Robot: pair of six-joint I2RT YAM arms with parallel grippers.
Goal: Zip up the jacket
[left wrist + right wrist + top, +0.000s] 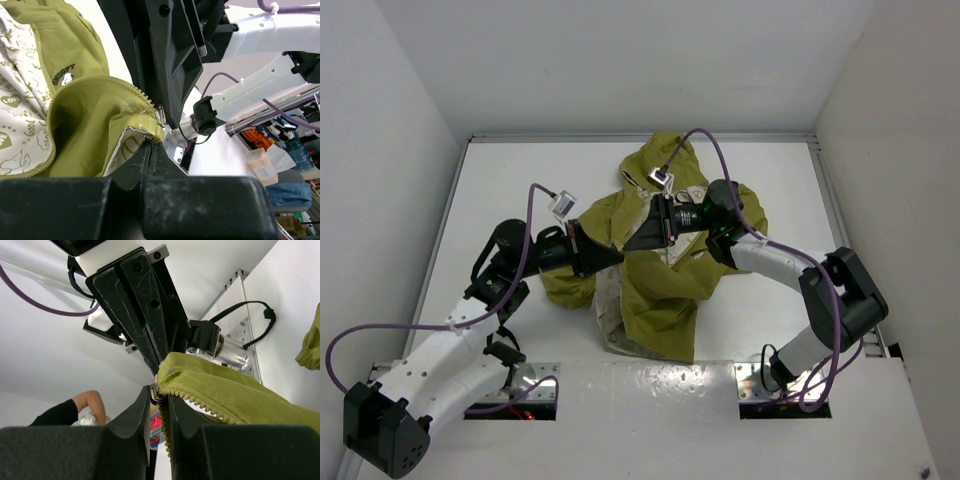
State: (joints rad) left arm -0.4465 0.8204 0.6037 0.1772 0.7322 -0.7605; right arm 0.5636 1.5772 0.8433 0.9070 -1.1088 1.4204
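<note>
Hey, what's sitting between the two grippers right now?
Only the jacket's zipper end, pinched by the left gripper and right gripper; both wrist views show it.

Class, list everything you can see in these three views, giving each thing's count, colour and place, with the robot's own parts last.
Jacket: one, olive green with cream printed lining, heaped mid-table.
Zip: one, olive teeth, open along the jacket's front edge.
Table: one, white, under everything.
Walls: three, white, round the table.
Forearm: one, black-sleeved, background of the right wrist view.
Cables: two, purple, one looping over each arm.
Arms: two, white and black, left and right; both jaws shut on the jacket's zip edge.
</note>
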